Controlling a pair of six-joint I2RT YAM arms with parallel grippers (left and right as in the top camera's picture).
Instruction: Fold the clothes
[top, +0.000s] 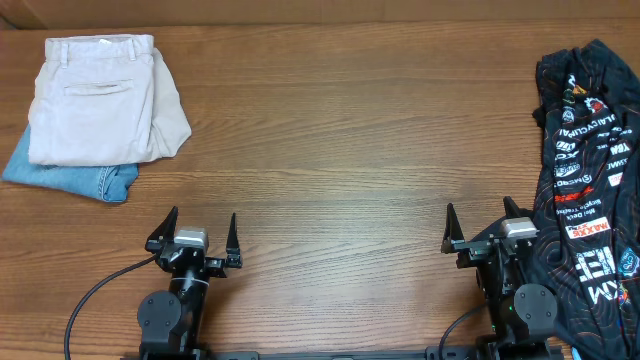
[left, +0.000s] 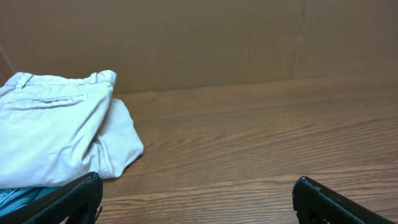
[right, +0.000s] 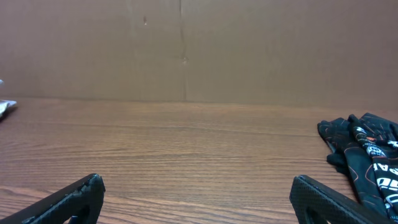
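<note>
Wood-grain surface runs back to a cardboard wall. Folded beige shorts sit on top of denim shorts at the far left corner, apparently set aside as done. The black printed jersey lies crumpled along the right edge, likely awaiting its turn. At the near edge the left tool and right tool rest spread wide and empty, with bare middle ground for spreading cloth.

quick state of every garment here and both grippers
beige shorts: folded, lying on top of the denim shorts
denim shorts: mostly covered, only the near edge showing
black printed jersey: unfolded, crumpled at the far right
left gripper: open, empty
right gripper: open, empty
</note>
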